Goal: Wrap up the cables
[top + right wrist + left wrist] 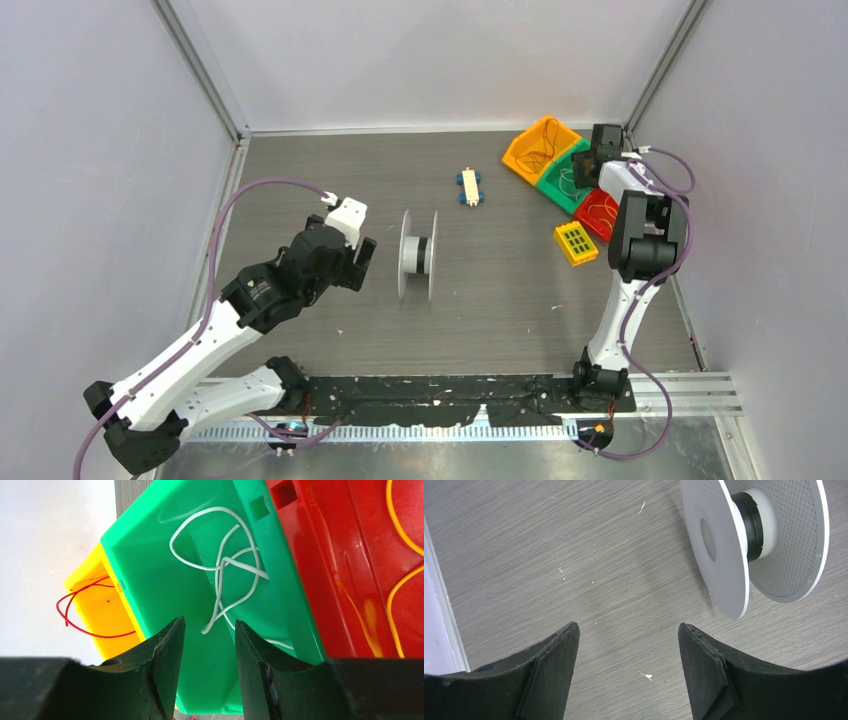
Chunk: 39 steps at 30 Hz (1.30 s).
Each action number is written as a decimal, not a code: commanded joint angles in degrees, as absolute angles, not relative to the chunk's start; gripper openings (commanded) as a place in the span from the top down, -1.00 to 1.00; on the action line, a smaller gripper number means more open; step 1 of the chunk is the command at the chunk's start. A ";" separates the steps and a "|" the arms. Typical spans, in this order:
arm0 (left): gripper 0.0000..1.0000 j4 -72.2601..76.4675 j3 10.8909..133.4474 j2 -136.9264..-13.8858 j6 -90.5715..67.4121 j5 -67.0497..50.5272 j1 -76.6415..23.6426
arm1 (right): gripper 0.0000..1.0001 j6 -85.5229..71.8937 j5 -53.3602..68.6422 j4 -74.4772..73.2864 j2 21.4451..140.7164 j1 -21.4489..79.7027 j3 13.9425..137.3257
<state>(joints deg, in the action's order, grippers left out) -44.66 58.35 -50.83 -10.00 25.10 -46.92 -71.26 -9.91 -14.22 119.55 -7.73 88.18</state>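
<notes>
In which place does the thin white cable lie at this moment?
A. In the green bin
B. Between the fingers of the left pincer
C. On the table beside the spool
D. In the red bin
A: the right wrist view shows the white cable lying in loose tangled loops on the floor of the green bin, not gripped by anything.

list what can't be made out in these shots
Right wrist: one end of the white cable runs behind a finger of the right gripper.
Top external: the cable in the green bin is too small to trace.
Left wrist: the spool is cut off by the top edge; its near flange hides part of the hub.
</notes>
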 commanded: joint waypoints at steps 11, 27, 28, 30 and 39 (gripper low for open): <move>-0.48 -41.74 58.14 -48.83 -9.18 27.57 -46.93 | 0.06 -70.38 -17.35 -11.39 119.77 -7.64 91.53; -0.49 -41.48 57.87 -48.46 -9.22 27.32 -46.93 | -0.01 -73.17 -17.67 -8.65 120.23 -4.18 90.78; -0.49 -41.48 57.84 -48.44 -9.23 27.41 -46.93 | -0.01 -73.60 -18.13 -8.36 120.36 -3.83 90.92; -0.50 -41.48 57.78 -48.39 -9.22 27.43 -46.93 | -0.02 -74.13 -18.87 -8.10 120.68 -3.49 91.15; -0.50 -41.44 57.89 -48.69 -9.08 27.27 -46.93 | -0.03 -77.86 -18.46 -6.50 123.37 -1.04 90.45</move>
<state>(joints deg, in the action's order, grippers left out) -44.31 57.87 -49.21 -9.93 26.48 -46.92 -74.30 -16.99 -9.19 121.51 -1.83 90.11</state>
